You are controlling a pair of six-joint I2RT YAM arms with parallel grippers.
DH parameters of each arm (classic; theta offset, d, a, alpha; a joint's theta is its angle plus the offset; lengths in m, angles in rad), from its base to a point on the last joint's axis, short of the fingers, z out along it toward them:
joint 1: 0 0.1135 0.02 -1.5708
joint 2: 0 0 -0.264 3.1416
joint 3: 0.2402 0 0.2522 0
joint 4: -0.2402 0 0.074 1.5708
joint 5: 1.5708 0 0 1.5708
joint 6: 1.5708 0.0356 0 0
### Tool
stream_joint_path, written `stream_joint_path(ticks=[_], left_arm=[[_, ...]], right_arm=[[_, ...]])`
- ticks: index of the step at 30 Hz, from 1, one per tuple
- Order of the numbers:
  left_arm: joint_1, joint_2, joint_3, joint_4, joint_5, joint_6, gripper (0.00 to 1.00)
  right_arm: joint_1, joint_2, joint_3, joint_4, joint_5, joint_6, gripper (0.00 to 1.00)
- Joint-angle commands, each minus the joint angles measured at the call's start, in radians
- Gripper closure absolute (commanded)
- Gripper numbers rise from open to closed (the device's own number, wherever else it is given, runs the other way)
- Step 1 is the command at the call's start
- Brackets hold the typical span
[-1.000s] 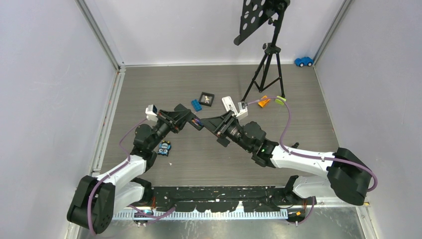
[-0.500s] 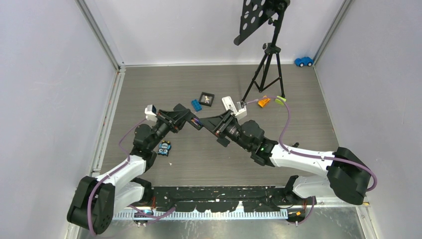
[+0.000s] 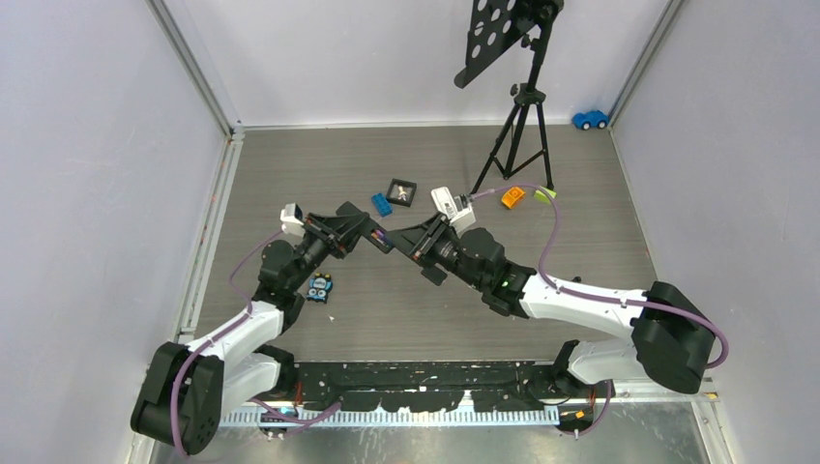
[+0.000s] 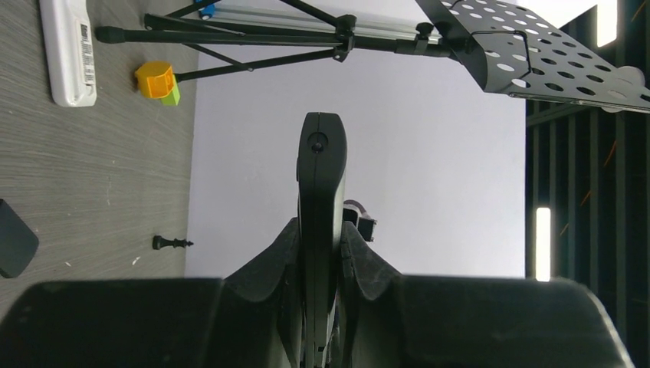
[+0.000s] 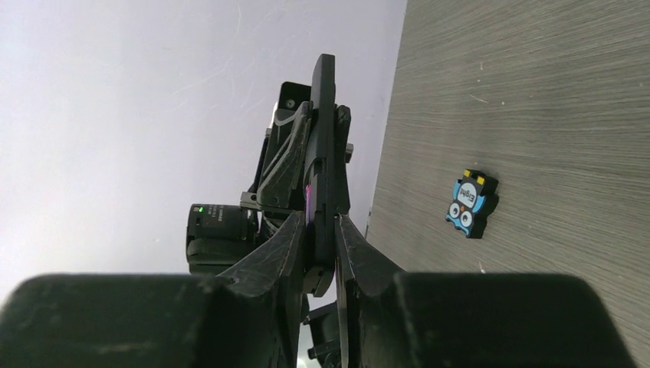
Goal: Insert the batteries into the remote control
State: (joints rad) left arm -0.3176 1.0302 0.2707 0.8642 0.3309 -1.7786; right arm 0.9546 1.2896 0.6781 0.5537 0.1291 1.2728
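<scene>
The black remote control (image 3: 383,238) hangs edge-on above the floor between my two grippers. My left gripper (image 3: 366,232) is shut on one end; in the left wrist view the remote (image 4: 321,176) rises from between the pads. My right gripper (image 3: 414,242) meets it from the other side, and its fingers (image 5: 290,238) press both faces of the remote (image 5: 325,146). A thin purple strip (image 5: 308,201) shows between one pad and the remote; I cannot tell whether it is one of the batteries. In the top view, batteries show in the remote's open compartment.
On the floor lie a blue owl-faced piece (image 3: 320,288), a blue brick (image 3: 382,204), a black square frame (image 3: 401,190), a white device (image 3: 442,201), an orange piece (image 3: 512,196) and a blue toy car (image 3: 589,119). A black tripod (image 3: 522,145) stands behind.
The right gripper has narrowed onto the remote and its arm has shifted slightly left. The left arm and the remote have stayed in place.
</scene>
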Motion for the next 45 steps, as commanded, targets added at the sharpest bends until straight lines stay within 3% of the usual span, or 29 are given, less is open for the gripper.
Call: stream_joint_path(ticks=[1,6,12,19,22,32,37,45], left_arm=[[-0.009,-0.015,0.057,0.079,0.070,0.052,1.00],[-0.005,-0.026,0.088,0.017,0.132,0.218,1.00],[0.000,-0.043,0.103,0.001,0.193,0.307,1.00],[0.005,-0.095,0.117,-0.180,0.208,0.477,1.00],[0.008,-0.113,0.117,-0.256,0.213,0.543,1.00],[0.011,-0.116,0.127,-0.311,0.251,0.633,1.00],[0.011,-0.112,0.122,-0.309,0.260,0.638,1.00],[0.011,-0.111,0.138,-0.370,0.258,0.629,1.00]], right_arm=[[-0.005,0.009,0.043,-0.166,0.041,-0.098,0.77],[-0.011,-0.002,0.162,-0.457,0.089,-0.226,0.78],[-0.016,0.003,0.187,-0.533,0.056,-0.320,0.77],[-0.051,-0.100,0.134,-0.430,0.000,-0.379,0.38],[-0.068,-0.165,0.095,-0.351,-0.077,-0.419,0.33],[-0.074,-0.180,0.113,-0.429,-0.235,-0.606,0.31],[-0.072,-0.082,0.168,-0.491,-0.434,-0.736,0.31],[-0.020,0.067,0.293,-0.546,-0.359,-0.865,0.31]])
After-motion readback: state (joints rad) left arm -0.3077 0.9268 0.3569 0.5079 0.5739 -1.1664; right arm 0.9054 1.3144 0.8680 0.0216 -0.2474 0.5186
